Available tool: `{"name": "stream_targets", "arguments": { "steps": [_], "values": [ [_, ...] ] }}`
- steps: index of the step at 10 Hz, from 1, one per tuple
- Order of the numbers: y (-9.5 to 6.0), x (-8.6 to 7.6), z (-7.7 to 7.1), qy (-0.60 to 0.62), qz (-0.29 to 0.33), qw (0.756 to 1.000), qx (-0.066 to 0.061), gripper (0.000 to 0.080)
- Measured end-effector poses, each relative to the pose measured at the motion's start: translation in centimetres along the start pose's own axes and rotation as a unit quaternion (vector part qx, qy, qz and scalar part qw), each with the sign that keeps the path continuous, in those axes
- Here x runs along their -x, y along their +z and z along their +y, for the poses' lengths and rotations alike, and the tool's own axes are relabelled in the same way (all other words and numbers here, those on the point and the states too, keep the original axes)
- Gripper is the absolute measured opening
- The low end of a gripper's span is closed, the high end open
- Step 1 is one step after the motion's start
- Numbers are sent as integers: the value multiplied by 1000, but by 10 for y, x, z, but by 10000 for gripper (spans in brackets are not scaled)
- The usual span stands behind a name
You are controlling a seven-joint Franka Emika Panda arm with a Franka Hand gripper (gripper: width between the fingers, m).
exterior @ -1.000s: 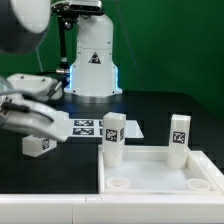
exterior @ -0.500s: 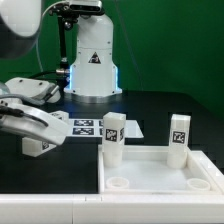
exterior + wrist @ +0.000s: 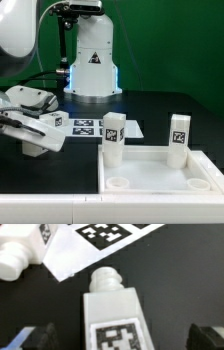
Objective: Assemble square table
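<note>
At the exterior view's left, your arm (image 3: 28,105) hangs low over the black desk (image 3: 150,105). In the wrist view you see the fingers (image 3: 34,335) spread wide, 1 on each side of a loose leg (image 3: 112,308) that lies flat on the desk. A dark gap separates each finger from the leg, so nothing is gripped. That leg's tag faces up, and its ridged stub end points toward the marker board (image 3: 86,125).

A 2nd loose leg (image 3: 18,255) lies at the marker board's edge in the wrist view. You cannot tell whether it touches the board.

Further right in the exterior view, the marker board lies flat in front of the robot base (image 3: 92,65), printed tags up.

Right of the board sits the square panel (image 3: 155,172), its raised rim up. 2 legs stand upright in its far corner sockets, the left upright leg (image 3: 112,138) and the right upright leg (image 3: 179,138). Each shows a tag toward the camera. The 2 near sockets (image 3: 118,184) show as open rings in the panel's front corners.
</note>
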State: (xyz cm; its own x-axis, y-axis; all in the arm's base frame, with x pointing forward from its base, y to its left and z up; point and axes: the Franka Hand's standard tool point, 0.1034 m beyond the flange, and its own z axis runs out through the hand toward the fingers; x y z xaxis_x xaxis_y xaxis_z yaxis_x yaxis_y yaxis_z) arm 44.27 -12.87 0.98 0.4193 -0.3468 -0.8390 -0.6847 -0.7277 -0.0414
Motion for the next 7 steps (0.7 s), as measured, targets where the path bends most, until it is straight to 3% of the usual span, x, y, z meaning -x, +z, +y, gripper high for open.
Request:
{"name": "stream_targets", "arguments": {
  "steps": [2,4,5,6,7],
  "values": [
    [0,-2,-2,-2,5,1000,2,649],
    [0,-2,-2,-2,4,1000,2,383],
    [0,-2,-2,-2,4,1000,2,383],
    [0,-2,-2,-2,4,1000,2,278],
    [-1,-1,-3,-3,6,1000,2,279]
  ]
}}
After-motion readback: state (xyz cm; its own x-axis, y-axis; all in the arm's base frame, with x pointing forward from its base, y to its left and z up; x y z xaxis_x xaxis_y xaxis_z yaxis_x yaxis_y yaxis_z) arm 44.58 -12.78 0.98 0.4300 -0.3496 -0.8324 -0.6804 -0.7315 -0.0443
